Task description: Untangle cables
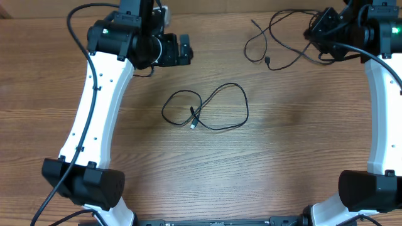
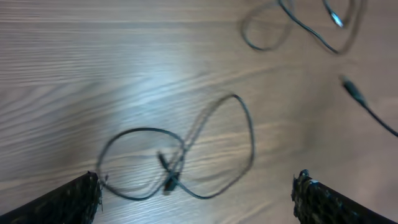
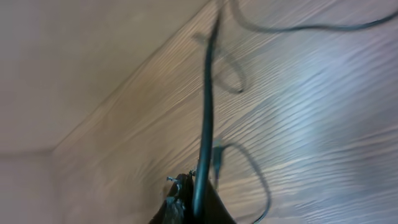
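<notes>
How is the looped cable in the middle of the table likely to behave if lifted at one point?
Probably floppy: the looped cable lies in soft, self-crossing curves, so it would likely sag and drape from the grip. It looks very thin, so probably light. Its plug end might swing or catch in a loop.

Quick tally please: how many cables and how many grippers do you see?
Cables: 2 (centre cable lying loose; far cable pinched in the right gripper)
Grippers: 2 (left gripper open; right shut)
Total: 4
</notes>
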Available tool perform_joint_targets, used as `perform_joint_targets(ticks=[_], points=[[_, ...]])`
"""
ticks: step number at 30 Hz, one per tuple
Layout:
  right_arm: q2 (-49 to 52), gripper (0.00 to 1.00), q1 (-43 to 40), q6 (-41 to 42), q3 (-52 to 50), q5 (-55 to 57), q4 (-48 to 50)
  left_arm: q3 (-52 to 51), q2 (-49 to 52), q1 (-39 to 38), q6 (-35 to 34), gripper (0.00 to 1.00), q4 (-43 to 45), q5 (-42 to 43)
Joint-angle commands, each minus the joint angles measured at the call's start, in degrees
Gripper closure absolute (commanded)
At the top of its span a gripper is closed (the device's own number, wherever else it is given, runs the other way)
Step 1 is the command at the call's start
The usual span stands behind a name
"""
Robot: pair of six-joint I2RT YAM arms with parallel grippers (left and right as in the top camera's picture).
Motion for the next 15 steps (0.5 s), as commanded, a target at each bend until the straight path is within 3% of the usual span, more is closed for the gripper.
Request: perform_joint_targets(ticks=[1, 5, 11, 15], points=[[0.1, 0.96, 0.9, -7.6, 0.3, -14.0, 0.6, 0.3, 3.3, -2.5, 3.6, 0.00, 0.7, 5.2], [0.1, 0.96, 3.3, -15.0, 0.3, -21.0, 0.3, 0.4, 5.8, -3.9, 3.5, 0.00, 1.6, 5.1], [0.1, 0.96, 8.3, -17.1, 0.3, -23.2, -0.3, 0.4, 8.0, -4.2, 3.3, 0.00, 1.5, 5.4], [0.1, 0.96, 11.4, -23.8, 0.3, -32.6, -0.2, 0.4, 8.1, -4.3, 4.0, 0.00, 1.5, 5.2]])
